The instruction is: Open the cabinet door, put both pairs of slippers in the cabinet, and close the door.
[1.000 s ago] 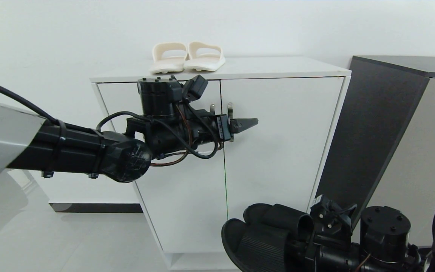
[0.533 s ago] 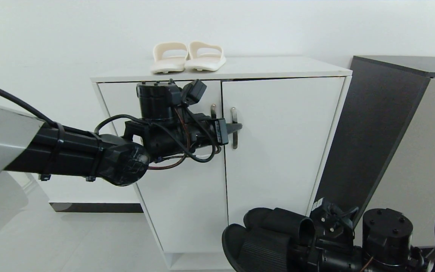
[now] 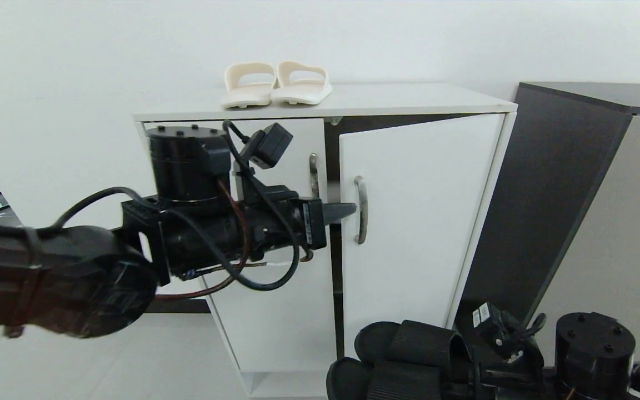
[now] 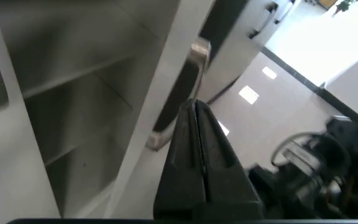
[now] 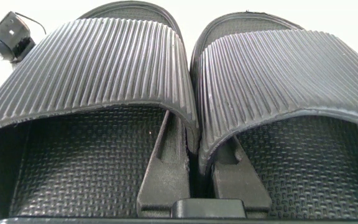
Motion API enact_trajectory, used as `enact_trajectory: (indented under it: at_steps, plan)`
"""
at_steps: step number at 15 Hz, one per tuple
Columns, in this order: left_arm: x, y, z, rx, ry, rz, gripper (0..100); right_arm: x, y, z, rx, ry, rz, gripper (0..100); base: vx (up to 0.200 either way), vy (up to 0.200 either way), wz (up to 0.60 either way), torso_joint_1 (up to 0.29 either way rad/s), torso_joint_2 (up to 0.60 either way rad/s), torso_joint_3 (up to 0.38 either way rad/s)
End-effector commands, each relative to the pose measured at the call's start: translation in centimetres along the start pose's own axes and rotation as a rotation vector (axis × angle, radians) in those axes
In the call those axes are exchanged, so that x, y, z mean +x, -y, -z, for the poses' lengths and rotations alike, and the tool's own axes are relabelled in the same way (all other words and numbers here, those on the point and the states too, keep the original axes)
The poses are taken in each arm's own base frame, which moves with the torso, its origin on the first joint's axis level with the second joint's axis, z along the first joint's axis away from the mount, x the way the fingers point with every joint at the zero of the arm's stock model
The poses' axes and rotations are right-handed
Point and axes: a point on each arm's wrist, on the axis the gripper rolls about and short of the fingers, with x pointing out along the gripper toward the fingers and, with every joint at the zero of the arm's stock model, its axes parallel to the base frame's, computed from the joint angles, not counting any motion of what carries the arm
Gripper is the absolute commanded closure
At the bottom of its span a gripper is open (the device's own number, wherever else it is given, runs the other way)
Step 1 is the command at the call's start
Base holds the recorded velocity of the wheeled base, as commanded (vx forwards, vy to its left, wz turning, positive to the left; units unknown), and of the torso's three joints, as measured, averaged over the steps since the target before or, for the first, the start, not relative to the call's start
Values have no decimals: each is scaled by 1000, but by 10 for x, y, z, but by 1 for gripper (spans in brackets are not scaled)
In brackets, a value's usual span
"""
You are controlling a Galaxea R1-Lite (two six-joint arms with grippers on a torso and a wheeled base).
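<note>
The white cabinet [image 3: 409, 100] has its right door [image 3: 420, 222] swung slightly ajar, with a dark gap beside it. My left gripper [image 3: 345, 210] is shut, its tip just off that door's metal handle [image 3: 360, 210]. In the left wrist view the shut fingers [image 4: 195, 124] point at the handle [image 4: 191, 68], with the inner shelves [image 4: 67, 81] beside it. A beige pair of slippers [image 3: 275, 83] lies on the cabinet top. Low in front, my right gripper [image 5: 197, 168] is shut on the black slippers [image 3: 409, 350], pinching the two inner strap edges [image 5: 194, 112] together.
A tall dark grey cabinet [image 3: 548, 194] stands right beside the white one, close to the opening door's hinge side. The left door [image 3: 275, 311] stays closed, its handle [image 3: 313, 175] just above my left wrist. Pale floor [image 3: 75, 361] lies to the left.
The right door has swung from closed to slightly ajar. My left arm pulled back toward me with the handle, and the black slippers sank lower.
</note>
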Motion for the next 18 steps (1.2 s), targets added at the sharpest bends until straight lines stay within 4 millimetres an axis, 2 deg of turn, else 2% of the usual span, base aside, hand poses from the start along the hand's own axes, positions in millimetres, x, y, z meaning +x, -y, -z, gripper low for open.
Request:
enact_trajectory:
  at_steps: [1,3,4,6,7,8,10,13,18]
  plan:
    - [-49,33,2,23,28,54,100,-3,-2,-1,-10,4,-4,100,0,0,0,0,0,0]
    - [-62,36,2,25,46,48,100,-4,-3,1,-28,-9,-25,100,0,0,0,0,0,0]
    - [-64,26,-2,22,61,8,100,-5,-4,2,-36,-16,-47,100,0,0,0,0,0,0]
    - [-50,-3,-11,5,71,-71,100,-6,-5,3,-40,-19,-48,100,0,0,0,0,0,0]
    - [-46,-9,-12,3,76,-81,100,-6,-5,3,-38,-19,-48,100,0,0,0,0,0,0]
    - [-24,-29,-15,13,110,-95,100,-6,-5,2,-40,-16,-48,100,0,0,0,0,0,0]
    - [1,-46,-17,13,183,-81,100,-6,-5,2,-40,-16,-47,100,0,0,0,0,0,0]
    - [18,-53,-17,10,196,-63,100,-6,-4,2,-39,-16,-42,100,0,0,0,0,0,0]
    - [27,-41,-15,13,187,-22,100,-4,-7,1,-45,-14,-55,100,0,0,0,0,0,0]
